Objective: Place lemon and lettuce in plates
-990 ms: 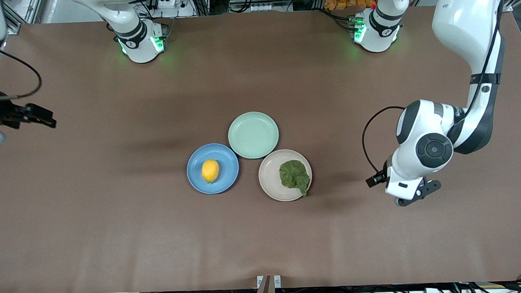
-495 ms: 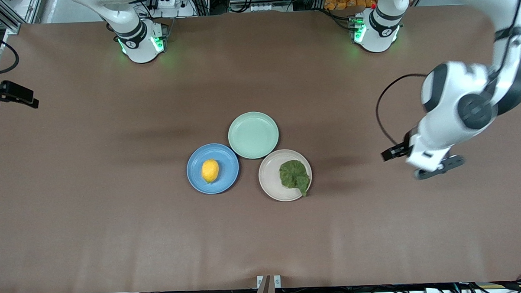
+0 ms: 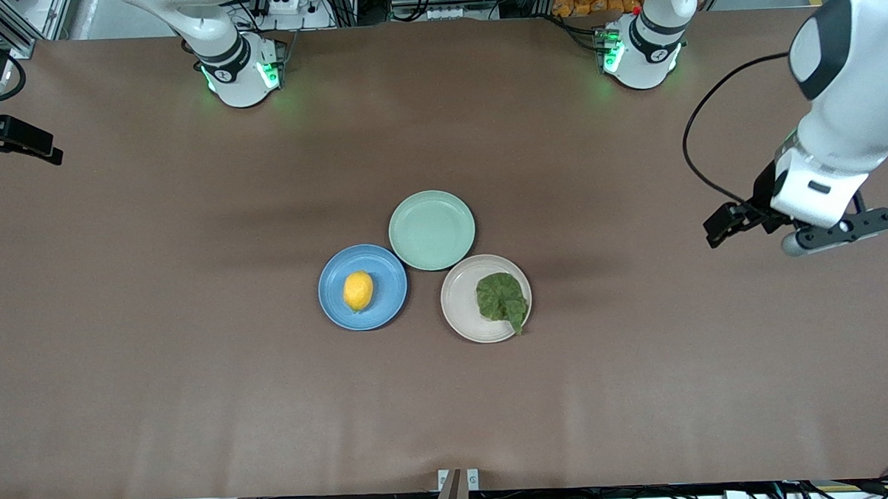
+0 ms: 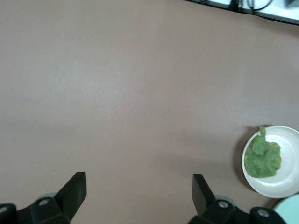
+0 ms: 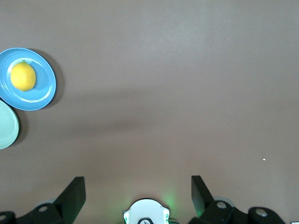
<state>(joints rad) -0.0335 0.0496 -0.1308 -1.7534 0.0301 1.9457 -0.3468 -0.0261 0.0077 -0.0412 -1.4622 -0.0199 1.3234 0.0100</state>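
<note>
We see glossy white arms with dark grey joint caps, looping black cables, green base lights, black-fingered claws.

You will find no readable text anywhere here. No label, brand, number or sign can be made out on any surface.

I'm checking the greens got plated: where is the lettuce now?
In the front view the lettuce lies in the beige plate, beside the blue plate, nearer the camera than the pale green plate.
</note>
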